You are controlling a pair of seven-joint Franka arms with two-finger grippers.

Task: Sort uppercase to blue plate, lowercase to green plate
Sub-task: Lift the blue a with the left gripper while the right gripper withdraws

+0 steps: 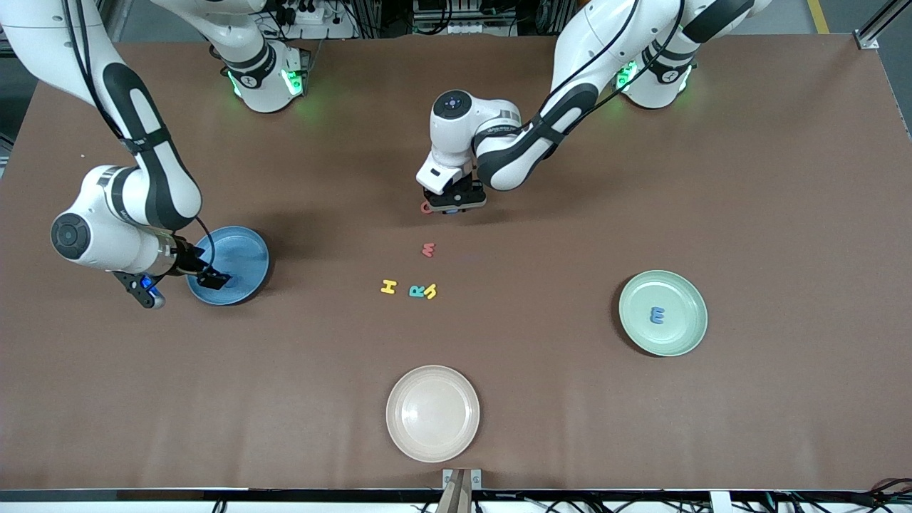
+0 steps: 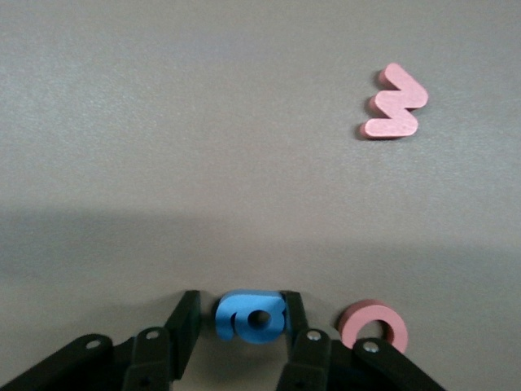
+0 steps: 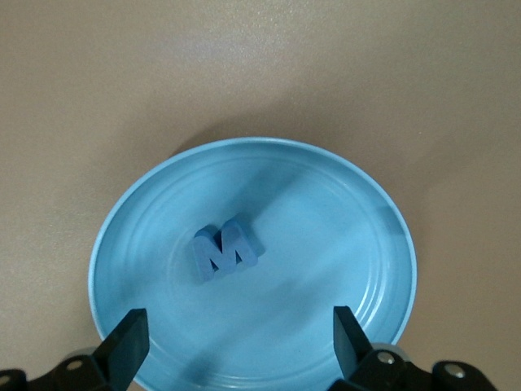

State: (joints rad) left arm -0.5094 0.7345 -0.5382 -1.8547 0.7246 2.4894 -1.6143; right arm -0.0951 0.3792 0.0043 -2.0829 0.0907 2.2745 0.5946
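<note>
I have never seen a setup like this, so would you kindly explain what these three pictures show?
Two robot arms stand at a brown table. One picture looks down from a high camera facing them; the other two come from cameras on each arm's wrist.

The left gripper is down at the table, its fingers on either side of a blue a, with a red o beside it. The open right gripper hangs over the blue plate, where a blue M lies.

Loose on the table: a red M, yellow H, teal R, yellow h. The green plate holds a blue m; a cream plate is nearest the high camera.
</note>
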